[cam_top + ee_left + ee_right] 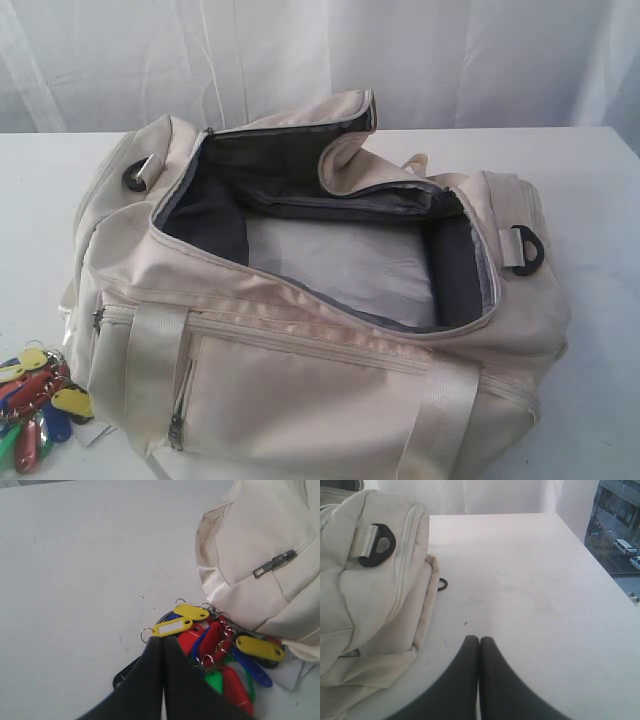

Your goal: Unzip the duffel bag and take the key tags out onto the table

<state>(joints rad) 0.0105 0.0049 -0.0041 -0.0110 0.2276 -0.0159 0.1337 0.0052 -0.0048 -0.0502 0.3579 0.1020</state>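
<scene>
A: Exterior view, nearest first?
B: The large cream-beige fabric duffel bag (pixel 300 390), top unzipped wide, dark grey lining showing. The bunch of small red, yellow, blue and green plastic key tags (pixel 35 405) lies on the white bench (pixel 600 300), just beside its left end.
A: Left wrist view?
B: The black left claw (pixel 164 642) is nearly closed, tips by the tags.
A: Right wrist?
B: The black right claw (pixel 479 641), closed and empty, over the bench beside the bag.

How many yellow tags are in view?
3. One yellow tag and a second lie together just past the nearly shut left gripper; the third lies close beside the bag. Others may be hidden under other tags.
</scene>
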